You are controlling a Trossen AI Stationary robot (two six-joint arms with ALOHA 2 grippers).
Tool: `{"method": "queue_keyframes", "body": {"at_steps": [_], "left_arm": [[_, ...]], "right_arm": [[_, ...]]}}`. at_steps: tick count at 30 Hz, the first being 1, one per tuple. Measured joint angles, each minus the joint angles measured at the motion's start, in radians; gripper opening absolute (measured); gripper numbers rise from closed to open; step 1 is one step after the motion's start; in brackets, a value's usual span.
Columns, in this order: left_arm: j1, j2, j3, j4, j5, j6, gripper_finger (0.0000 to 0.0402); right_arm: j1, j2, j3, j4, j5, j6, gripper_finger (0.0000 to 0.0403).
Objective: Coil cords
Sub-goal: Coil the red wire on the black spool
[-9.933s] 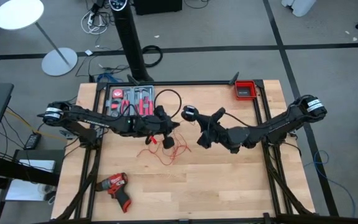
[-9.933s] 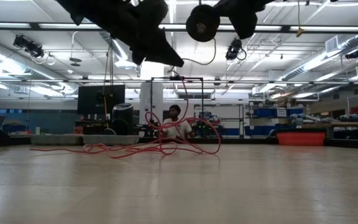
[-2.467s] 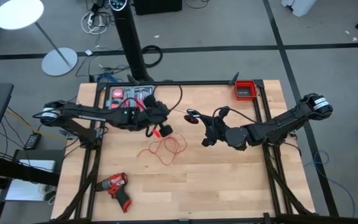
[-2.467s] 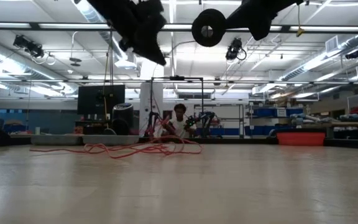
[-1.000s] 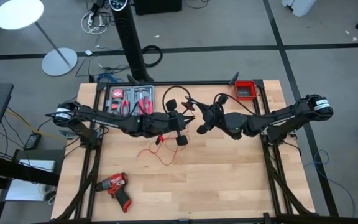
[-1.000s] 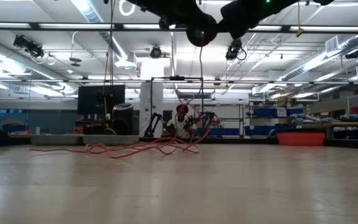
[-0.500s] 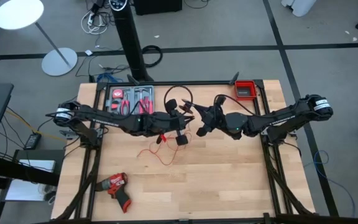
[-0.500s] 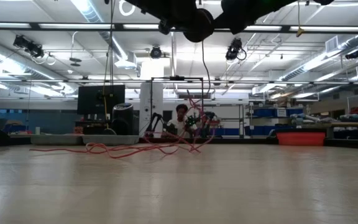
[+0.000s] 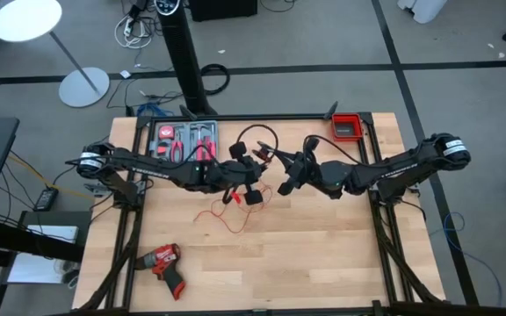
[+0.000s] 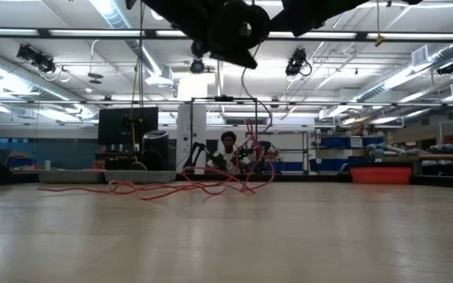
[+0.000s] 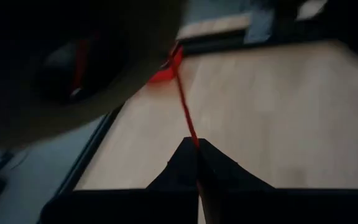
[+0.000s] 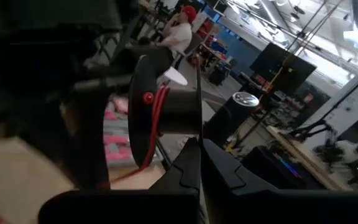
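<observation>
While one red wire [image 9: 231, 213] sprawls, one black cable [image 9: 255, 140] loops (raised).

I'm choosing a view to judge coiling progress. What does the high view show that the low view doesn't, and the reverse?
Only the high view shows the drill; both show the tool tray, the red bin and the black cable looping behind the meeting left gripper and right gripper. Only the low view shows a seated person in the room behind. Both show the loose red wire on the table.
</observation>
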Motion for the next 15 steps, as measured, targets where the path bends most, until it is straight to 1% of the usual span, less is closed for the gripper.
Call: {"method": "queue_keyframes", "body": {"at_steps": [4, 8, 11, 15], "left_arm": [[-0.011, -0.006, 0.003, -0.085, -0.06, 0.008, 0.0001], [-0.015, -0.006, 0.003, -0.135, -0.137, 0.059, 0.0001], [-0.018, -0.005, 0.002, -0.128, -0.151, 0.096, 0.0001], [-0.016, -0.004, -0.001, -0.064, -0.157, 0.124, 0.0001]], "right_arm": [[0.022, 0.001, 0.0, -0.039, 0.018, -0.025, 0.0], [0.044, 0.002, -0.001, -0.095, 0.029, -0.004, 0.0], [0.057, 0.002, -0.001, -0.114, 0.037, 0.031, 0.0], [0.061, 0.0, -0.001, -0.102, 0.048, 0.074, 0.0]]}}
